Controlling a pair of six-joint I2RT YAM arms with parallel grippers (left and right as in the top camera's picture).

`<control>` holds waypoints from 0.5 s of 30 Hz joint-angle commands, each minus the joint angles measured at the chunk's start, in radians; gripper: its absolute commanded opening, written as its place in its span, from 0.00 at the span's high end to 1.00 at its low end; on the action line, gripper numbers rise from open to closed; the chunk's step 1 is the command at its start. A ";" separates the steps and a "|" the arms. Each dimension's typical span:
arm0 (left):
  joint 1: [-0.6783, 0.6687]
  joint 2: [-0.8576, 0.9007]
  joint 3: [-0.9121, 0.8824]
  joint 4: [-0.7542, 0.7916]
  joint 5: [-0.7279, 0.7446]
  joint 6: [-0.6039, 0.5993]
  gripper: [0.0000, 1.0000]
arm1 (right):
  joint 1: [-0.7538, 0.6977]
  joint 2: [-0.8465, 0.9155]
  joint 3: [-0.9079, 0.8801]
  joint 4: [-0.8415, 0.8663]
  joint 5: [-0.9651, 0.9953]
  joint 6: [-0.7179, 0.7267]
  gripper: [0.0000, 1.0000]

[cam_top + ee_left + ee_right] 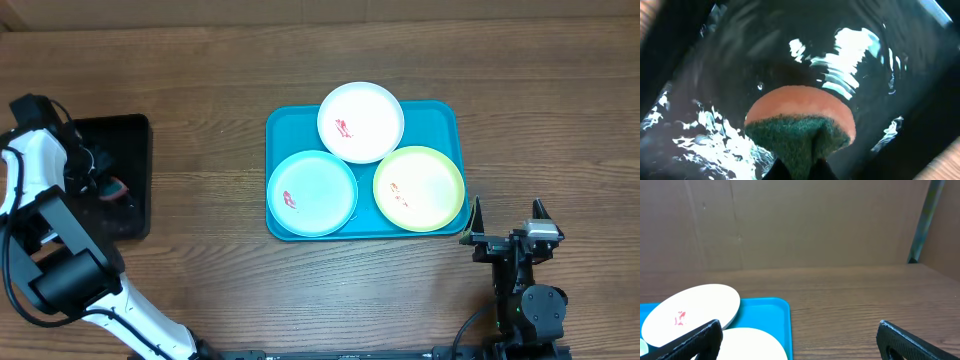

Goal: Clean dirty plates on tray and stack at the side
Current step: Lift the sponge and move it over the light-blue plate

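Observation:
The turquoise tray (pixel 440 112) holds three plates. The white plate (pixel 361 122) is at the back, the pale aqua plate (pixel 312 193) front left, the yellow-green plate (pixel 419 188) front right. Each has a small red smear. My left gripper (pixel 800 172) is over the black tray (pixel 140 135) at the far left, shut on an orange and green sponge (pixel 800 125) above its wet floor. My right gripper (pixel 508 218) is open and empty, just right of the turquoise tray's front right corner. In the right wrist view the white plate (pixel 692 312) and the tray (pixel 775 311) show.
The black tray (pixel 875 45) holds shiny water. The table is brown wood (pixel 560 120). A brown wall (pixel 800 225) stands behind the table, with a dark post (pixel 922 220) at its right.

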 commanded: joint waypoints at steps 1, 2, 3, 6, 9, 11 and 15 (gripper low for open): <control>0.000 -0.077 0.164 -0.039 0.043 0.036 0.96 | -0.006 -0.010 -0.010 0.006 0.000 -0.001 0.00; -0.001 -0.091 0.196 -0.056 0.055 0.035 0.96 | -0.006 -0.010 -0.010 0.006 0.000 -0.001 0.00; -0.002 -0.107 0.219 -0.068 0.066 0.035 0.96 | -0.006 -0.010 -0.010 0.006 0.000 -0.001 0.00; -0.002 -0.132 0.224 -0.083 0.033 0.042 0.96 | -0.006 -0.010 -0.010 0.006 0.000 -0.001 0.00; -0.003 -0.104 0.161 -0.082 -0.042 0.042 0.96 | -0.006 -0.010 -0.010 0.006 0.000 -0.001 0.00; -0.003 -0.063 0.086 -0.045 -0.042 0.046 0.96 | -0.006 -0.010 -0.010 0.006 0.000 -0.001 0.00; -0.006 -0.008 0.053 -0.051 -0.038 0.103 0.96 | -0.006 -0.010 -0.010 0.006 0.000 -0.001 0.00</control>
